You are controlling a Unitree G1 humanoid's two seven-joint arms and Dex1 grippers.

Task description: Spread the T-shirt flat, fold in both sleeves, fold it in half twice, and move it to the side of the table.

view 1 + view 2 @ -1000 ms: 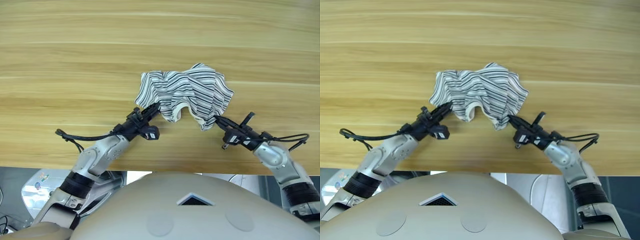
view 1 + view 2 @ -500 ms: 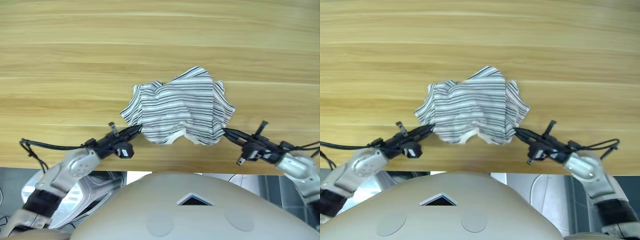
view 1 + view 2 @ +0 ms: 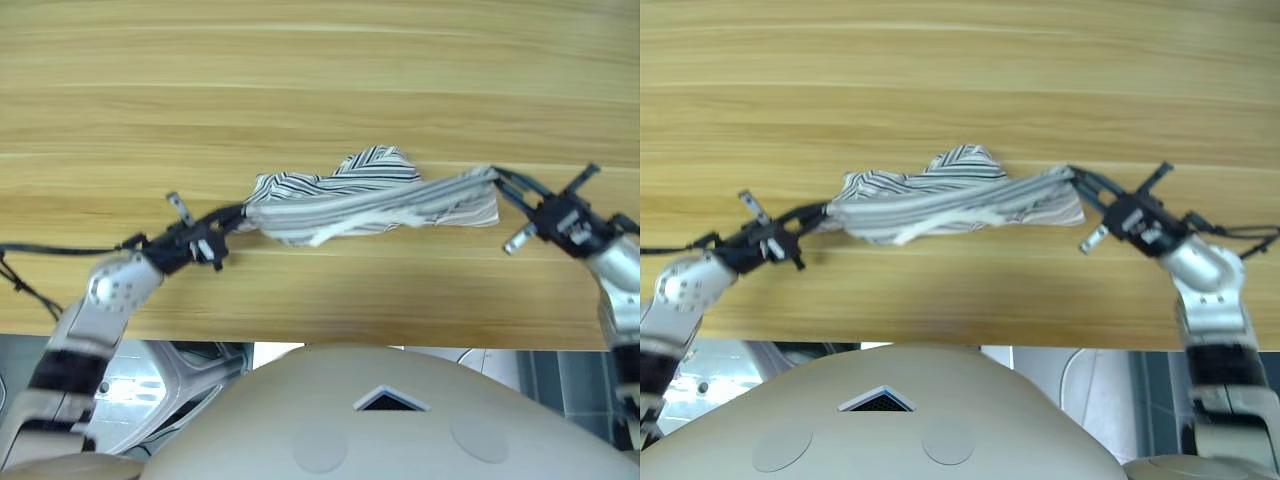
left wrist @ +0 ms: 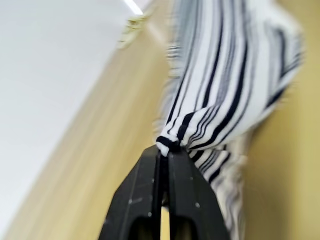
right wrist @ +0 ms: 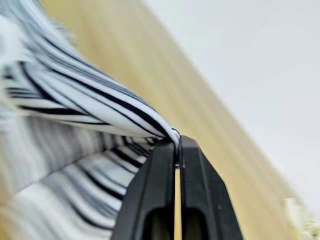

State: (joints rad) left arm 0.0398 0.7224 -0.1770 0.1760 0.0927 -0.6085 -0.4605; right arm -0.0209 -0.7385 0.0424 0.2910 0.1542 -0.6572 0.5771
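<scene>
Left eye view: the black-and-white striped cloth T-shirt [image 3: 370, 195] is stretched into a narrow band above the pale wooden bench [image 3: 300, 80]. The left end effector [image 3: 240, 212] pinches one end and the right end effector [image 3: 497, 176] the other. Half a second ago the arms were closer together and the cloth less stretched. Left wrist view: the fingers are pressed together on a bunched edge. Right wrist view: the same tight pinch on a rolled fold.

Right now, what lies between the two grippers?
The striped T-shirt, stretched into a band, with the left gripper shut on one end and the right gripper on the other; the left eye view shows it.
</scene>
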